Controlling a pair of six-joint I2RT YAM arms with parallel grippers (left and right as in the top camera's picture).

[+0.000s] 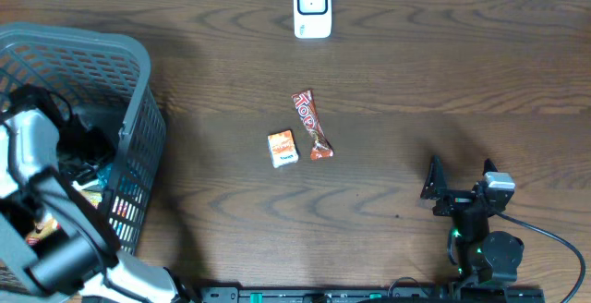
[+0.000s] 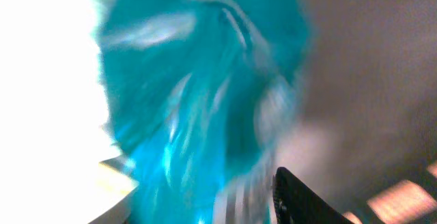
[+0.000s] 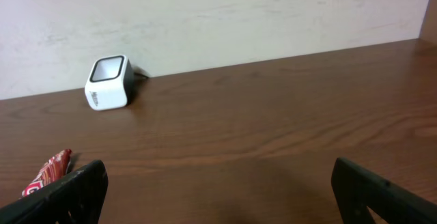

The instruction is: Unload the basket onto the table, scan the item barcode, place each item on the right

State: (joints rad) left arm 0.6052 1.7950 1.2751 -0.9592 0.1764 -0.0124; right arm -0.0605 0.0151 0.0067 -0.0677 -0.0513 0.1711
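Observation:
A blurred teal packet (image 2: 205, 94) fills the left wrist view, right up against my left gripper. A dark finger (image 2: 300, 200) shows at each side of the packet, but a grip cannot be made out. In the overhead view my left arm (image 1: 37, 155) reaches down into the grey basket (image 1: 138, 72), and the gripper itself is hidden among the items. The white scanner (image 1: 312, 7) (image 3: 108, 82) stands at the table's far edge. My right gripper (image 1: 459, 192) (image 3: 218, 190) rests open at the front right with nothing between its fingers.
A small orange box (image 1: 283, 148) and a red-brown candy wrapper (image 1: 311, 125) (image 3: 48, 173) lie side by side mid-table. The basket holds several other packets. Bare wood lies between the scanner and the right gripper.

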